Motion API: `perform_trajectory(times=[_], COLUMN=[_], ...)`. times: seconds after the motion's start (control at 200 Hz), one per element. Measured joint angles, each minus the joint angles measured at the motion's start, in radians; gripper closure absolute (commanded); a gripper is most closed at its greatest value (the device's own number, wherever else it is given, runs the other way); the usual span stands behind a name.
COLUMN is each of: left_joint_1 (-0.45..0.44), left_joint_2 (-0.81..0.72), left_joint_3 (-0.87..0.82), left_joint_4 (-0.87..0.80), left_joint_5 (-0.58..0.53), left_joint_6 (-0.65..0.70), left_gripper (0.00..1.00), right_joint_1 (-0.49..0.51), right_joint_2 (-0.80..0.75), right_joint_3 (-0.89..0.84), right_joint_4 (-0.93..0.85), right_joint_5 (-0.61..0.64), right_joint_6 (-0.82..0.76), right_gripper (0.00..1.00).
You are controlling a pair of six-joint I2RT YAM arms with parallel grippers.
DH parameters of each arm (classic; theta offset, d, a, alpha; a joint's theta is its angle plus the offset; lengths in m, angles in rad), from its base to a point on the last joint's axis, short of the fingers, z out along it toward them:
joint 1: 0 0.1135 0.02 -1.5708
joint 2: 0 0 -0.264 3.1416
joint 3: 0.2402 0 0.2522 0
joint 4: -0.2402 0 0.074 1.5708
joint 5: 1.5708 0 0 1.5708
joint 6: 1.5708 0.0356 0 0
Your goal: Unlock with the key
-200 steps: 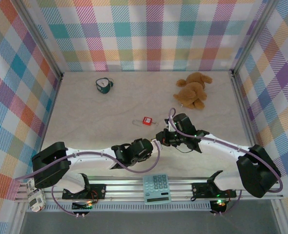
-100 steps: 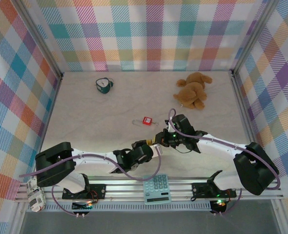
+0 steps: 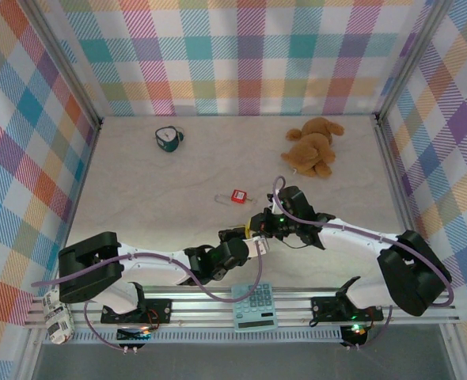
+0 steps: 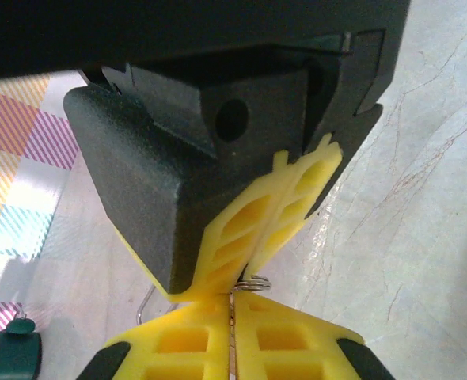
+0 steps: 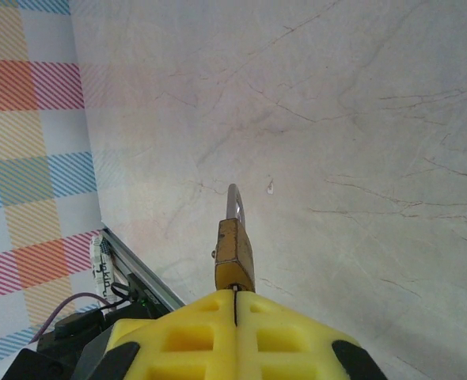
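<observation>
- The right gripper has its yellow fingers pressed together on something thin, with a brass padlock at their tips.
- The padlock stands out past the fingertips, and its silver shackle points away from the gripper, above the bare table.
- The left gripper meets the right gripper tip to tip near the middle of the table, a little to the near side.
- The left fingers are closed almost fully. In the seam between them there is a thin metal edge with a small wire ring at its top.
- This thin edge appears to be the key, seen from its side and held by the left fingers, just at the tips of the right fingers.
- Whether the key already touches the padlock, I cannot tell.
- A small red padlock lies on the table just beyond the two grippers, apart from them.
- A brown teddy bear lies far right, and a dark green object far left.
- A calculator rests on the near rail between the arm bases.
</observation>
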Motion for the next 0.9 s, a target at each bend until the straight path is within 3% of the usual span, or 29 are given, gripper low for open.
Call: perform_trajectory(times=[0.145, 0.4, 0.545, 0.795, 0.9], left_joint_1=[0.0, -0.01, -0.01, 0.039, 0.105], left_joint_2=[-0.034, -0.158, -0.213, -0.262, -0.271], left_joint_3=[-0.012, -0.021, -0.021, -0.02, -0.021], left_joint_4=[-0.01, -0.058, -0.072, -0.193, -0.226], left_joint_5=[0.025, 0.086, 0.094, 0.129, 0.176], left_joint_6=[-0.026, -0.078, -0.103, -0.157, -0.196], left_gripper=[0.74, 0.33, 0.25, 0.2, 0.05], right_joint_1=[0.006, 0.019, 0.026, 0.026, 0.026], right_joint_2=[-0.017, -0.047, -0.047, -0.048, -0.05], right_joint_3=[0.0, 0.0, -0.007, -0.007, -0.007], right_joint_4=[0.0, -0.016, -0.04, -0.048, -0.057], right_joint_5=[0.004, 0.008, 0.011, 0.025, 0.028], right_joint_6=[-0.009, -0.028, -0.041, -0.06, -0.072], right_gripper=[0.97, 0.97, 0.97, 0.97, 0.97])
